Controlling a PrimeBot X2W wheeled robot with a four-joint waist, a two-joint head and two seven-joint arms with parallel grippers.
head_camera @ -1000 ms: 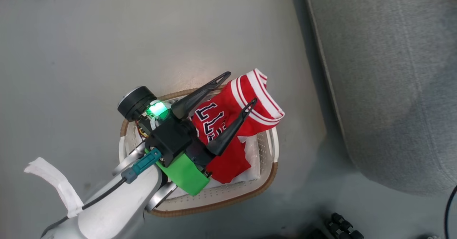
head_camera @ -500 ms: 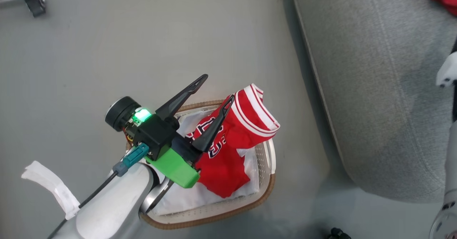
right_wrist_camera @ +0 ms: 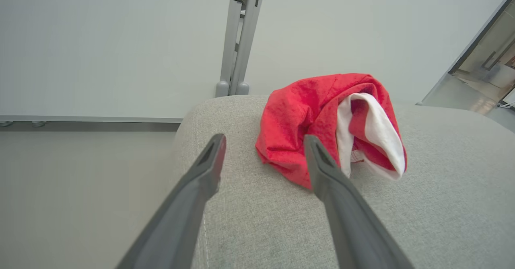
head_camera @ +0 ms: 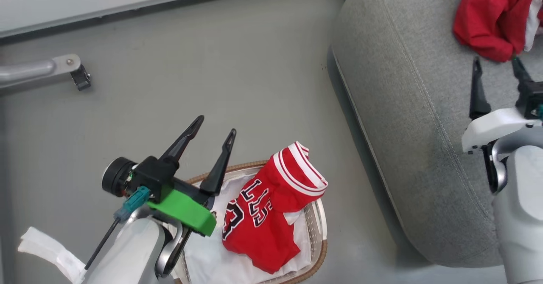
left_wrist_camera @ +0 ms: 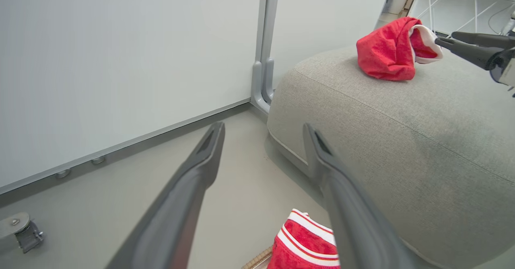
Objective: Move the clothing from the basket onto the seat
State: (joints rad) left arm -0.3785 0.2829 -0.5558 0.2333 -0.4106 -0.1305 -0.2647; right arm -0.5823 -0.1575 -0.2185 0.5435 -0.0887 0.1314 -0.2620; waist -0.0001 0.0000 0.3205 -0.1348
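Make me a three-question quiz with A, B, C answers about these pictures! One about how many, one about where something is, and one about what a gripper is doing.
1. How many pieces of clothing lie on the seat?
A. none
B. one
C. three

2. Where is the lettered jersey?
A. on the seat
B. on a table
C. in the basket

3. How is the left gripper?
A. open and empty
B. shut on the jersey
C. shut on the basket rim

Answers:
1 B: a single crumpled red garment sits on the seat.
2 C: the jersey lies on the liner inside the basket.
3 A: its jaws stand apart with nothing between them.
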